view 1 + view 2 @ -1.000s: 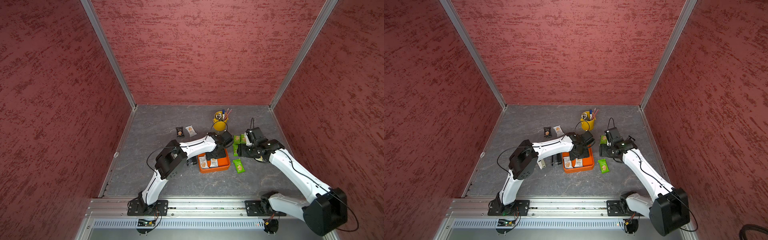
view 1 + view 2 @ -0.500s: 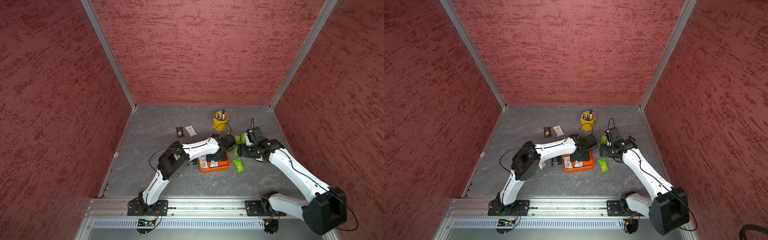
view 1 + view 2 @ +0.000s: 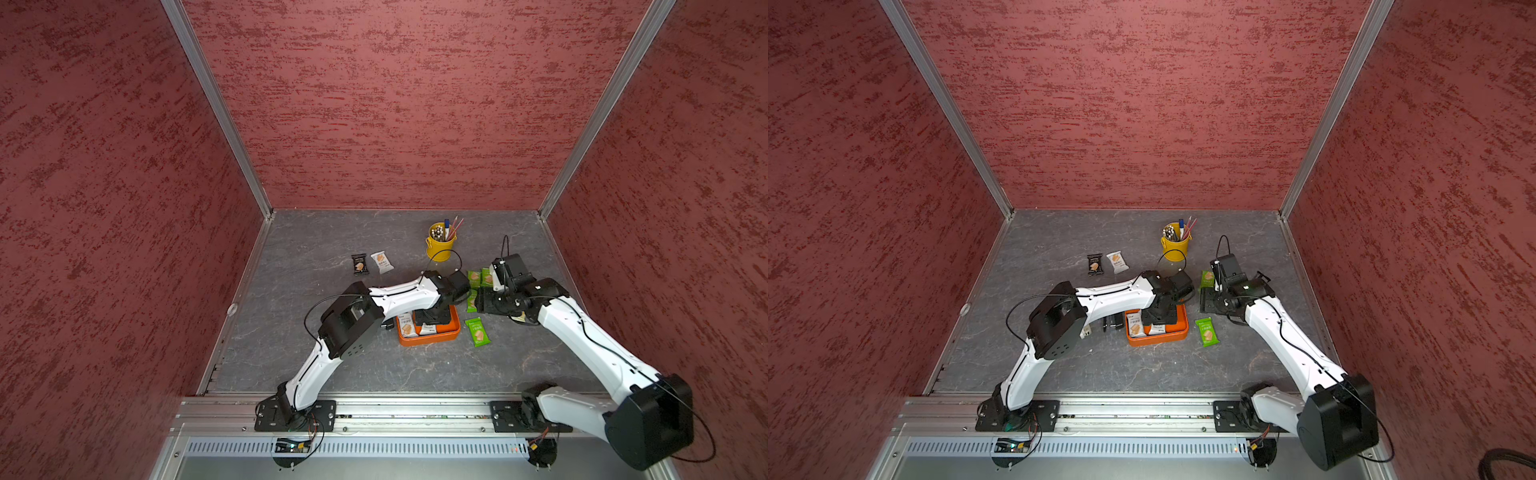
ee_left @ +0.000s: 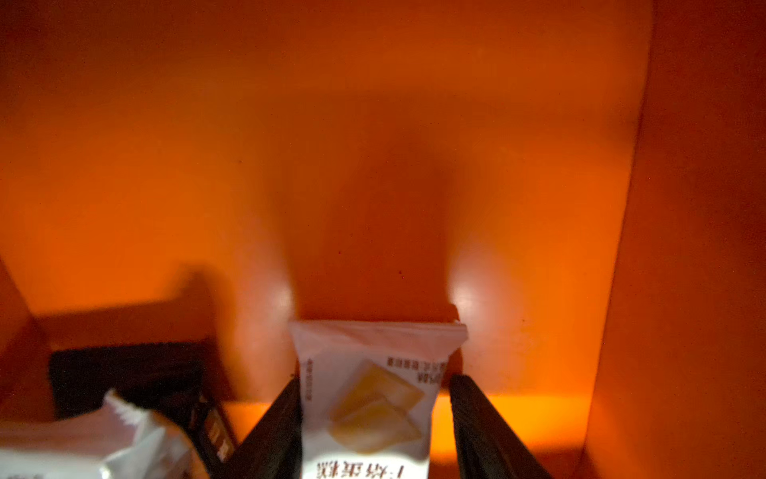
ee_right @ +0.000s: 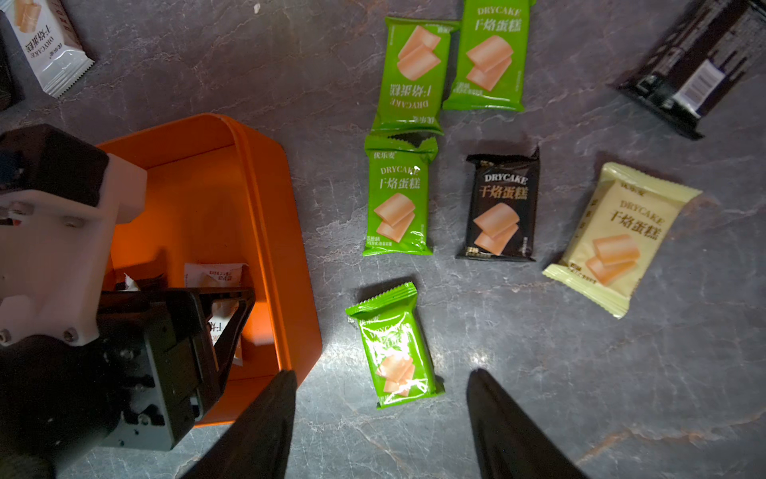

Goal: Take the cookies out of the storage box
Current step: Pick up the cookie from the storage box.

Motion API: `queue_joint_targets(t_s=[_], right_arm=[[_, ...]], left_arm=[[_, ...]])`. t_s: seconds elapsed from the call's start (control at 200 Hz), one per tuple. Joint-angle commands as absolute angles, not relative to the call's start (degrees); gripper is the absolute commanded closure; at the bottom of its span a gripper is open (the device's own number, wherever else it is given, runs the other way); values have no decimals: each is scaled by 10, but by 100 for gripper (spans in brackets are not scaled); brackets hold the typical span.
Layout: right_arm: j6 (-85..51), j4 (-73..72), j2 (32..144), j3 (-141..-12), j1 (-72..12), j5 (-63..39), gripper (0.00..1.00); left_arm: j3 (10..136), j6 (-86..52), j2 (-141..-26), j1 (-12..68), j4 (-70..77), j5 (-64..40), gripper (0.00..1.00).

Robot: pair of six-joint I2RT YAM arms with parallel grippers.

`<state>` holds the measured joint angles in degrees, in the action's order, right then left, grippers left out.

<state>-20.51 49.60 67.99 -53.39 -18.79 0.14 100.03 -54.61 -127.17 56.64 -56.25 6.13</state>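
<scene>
My left hand (image 4: 375, 378) is down inside the storage box (image 4: 684, 207), its fingers (image 4: 277, 419) standing narrow on either side of a white cookie packet (image 4: 369, 414). One finger lies against the wrapper's edge. A sliver of orange shows between the other finger and the wrapper, so I cannot tell whether I truly grip it. The packet's long axis runs straight along my fingers, picture side up, with its crimped end pointing out past my fingertips over the box's bare floor. Just beside it in the box lie a black cookie packet (image 4: 132, 381) and, partly over that, a second white packet (image 4: 95, 448).

My right hand (image 5: 381, 373) hangs above the table (image 5: 580, 394) just outside the box, on the side away from my left arm, fingers spread wide and empty. Closest to that box wall lies a green packet (image 5: 393, 344), its long axis roughly along the wall, slightly tilted. Further along the same wall a second green packet (image 5: 398, 199) lies lengthwise in much the same line. Past it are a third green packet (image 5: 414, 70) and a fourth green packet (image 5: 489, 54), side by side with parallel long axes and their print facing opposite ways. Farther out from the box, a second black packet (image 5: 499, 207) lies parallel to the second green one. A pale yellow packet (image 5: 621, 236) sits beyond it, turned at a slant.
</scene>
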Motion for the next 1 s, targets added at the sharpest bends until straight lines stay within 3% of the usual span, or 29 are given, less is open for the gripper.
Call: queue_joint_targets(t_s=[0.0,0.055,0.095,0.997], right_arm=[[-199,505,675,-541,-182,0,30],[-199,505,676,-540,-182,0,30],[-199,504,676,-541,-181,0,30],[-223,501,664,-549,-180,-47,30]], left_arm=[[991,-542,-1281,562,-543,64,50],[990,-540,-1277,561,-542,65,62],[989,-537,-1274,561,-542,67,65],[1005,-505,-1176,500,-532,75,64]])
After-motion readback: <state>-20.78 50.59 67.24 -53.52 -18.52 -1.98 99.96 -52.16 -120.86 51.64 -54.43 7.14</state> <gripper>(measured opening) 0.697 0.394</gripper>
